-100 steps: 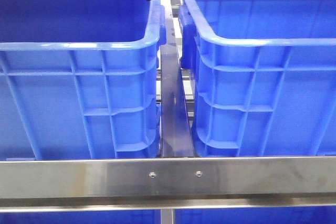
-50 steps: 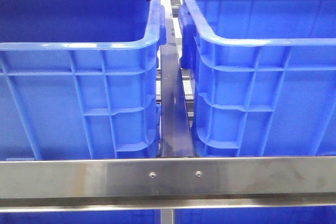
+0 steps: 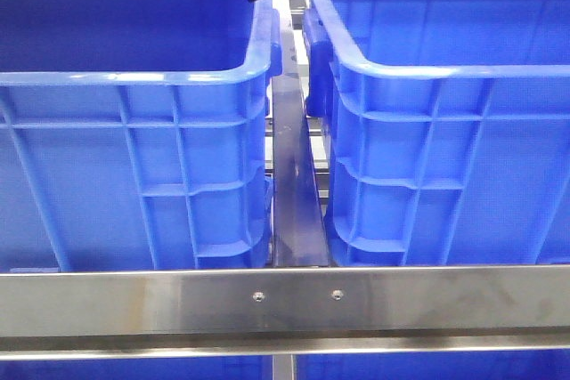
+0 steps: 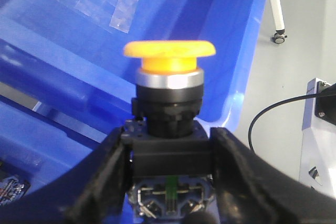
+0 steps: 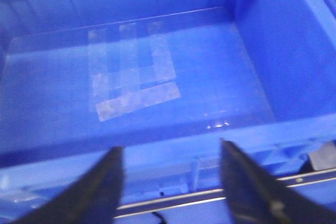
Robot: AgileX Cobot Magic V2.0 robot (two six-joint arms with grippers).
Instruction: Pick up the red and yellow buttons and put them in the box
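- holding the yellow button (image 4: 169, 59) by its black base, the left gripper (image 4: 170, 182) is clamped firmly.
- release only once it hangs inside the box (image 4: 79, 66) walls.
- right gripper (image 5: 170, 182) is spread, empty.

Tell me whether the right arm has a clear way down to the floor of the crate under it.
Probably yes. The right gripper is open and empty above the crate, and the taped floor shows nothing lying on it.
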